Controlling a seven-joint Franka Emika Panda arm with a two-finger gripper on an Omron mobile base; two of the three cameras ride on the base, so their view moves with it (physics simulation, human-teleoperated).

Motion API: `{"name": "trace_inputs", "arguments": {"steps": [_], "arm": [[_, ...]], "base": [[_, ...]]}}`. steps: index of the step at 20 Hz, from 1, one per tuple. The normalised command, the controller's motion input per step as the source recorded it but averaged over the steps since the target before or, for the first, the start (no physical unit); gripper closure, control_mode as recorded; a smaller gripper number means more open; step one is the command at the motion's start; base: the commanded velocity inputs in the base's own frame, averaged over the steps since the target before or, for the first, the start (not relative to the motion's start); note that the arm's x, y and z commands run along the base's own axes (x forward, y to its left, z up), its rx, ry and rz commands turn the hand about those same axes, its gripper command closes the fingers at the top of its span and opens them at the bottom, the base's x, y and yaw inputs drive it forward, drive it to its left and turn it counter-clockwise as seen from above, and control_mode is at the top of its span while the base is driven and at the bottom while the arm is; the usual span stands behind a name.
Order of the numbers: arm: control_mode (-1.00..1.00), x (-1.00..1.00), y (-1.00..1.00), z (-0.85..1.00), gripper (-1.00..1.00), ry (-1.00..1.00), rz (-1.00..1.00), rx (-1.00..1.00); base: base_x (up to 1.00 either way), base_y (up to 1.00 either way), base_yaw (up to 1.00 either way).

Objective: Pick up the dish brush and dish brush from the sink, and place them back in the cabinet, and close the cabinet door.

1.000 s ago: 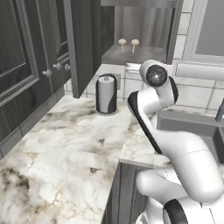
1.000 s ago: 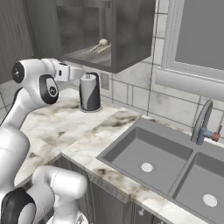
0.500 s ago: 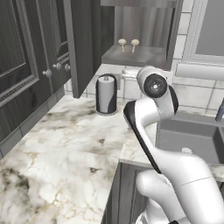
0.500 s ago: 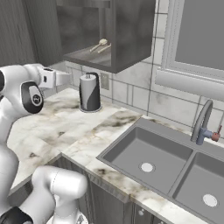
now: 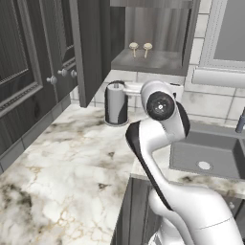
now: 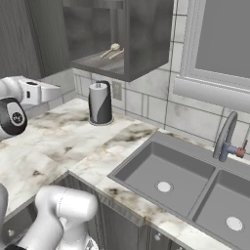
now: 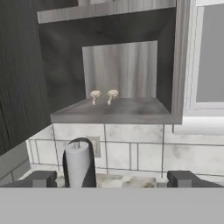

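My fingers (image 7: 112, 178) spread wide, empty, high above tabletop (image 5: 62, 162), facing cabinet (image 7: 118, 65). Both dish brushes (image 7: 104, 96) lie side by side on cabinet floor, handles toward me. Cabinet door (image 5: 95, 48) stands open at left. Dark paper-towel roll (image 7: 79, 162) upright just ahead, between fingers and cabinet. Sink (image 6: 161, 171) off to right; faucet (image 6: 225, 139) behind it.
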Motion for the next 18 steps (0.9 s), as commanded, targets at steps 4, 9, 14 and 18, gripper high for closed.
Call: {"name": "trace_inputs", "arguments": {"steps": [4,9,14,18], "arm": [[-1.0,-0.39,0.37,0.03,-1.0,0.0,0.0,0.0],[-1.0,-0.37,0.34,0.0,-1.0,0.0,0.01,0.0],[-1.0,-0.32,0.32,0.0,-1.0,0.0,0.0,0.0],[-1.0,-0.25,0.27,0.0,-1.0,-0.04,0.0,0.0]], "base": [[0.0,0.0,0.0],[0.0,0.0,0.0],[0.0,0.0,0.0],[0.0,0.0,0.0]]}}
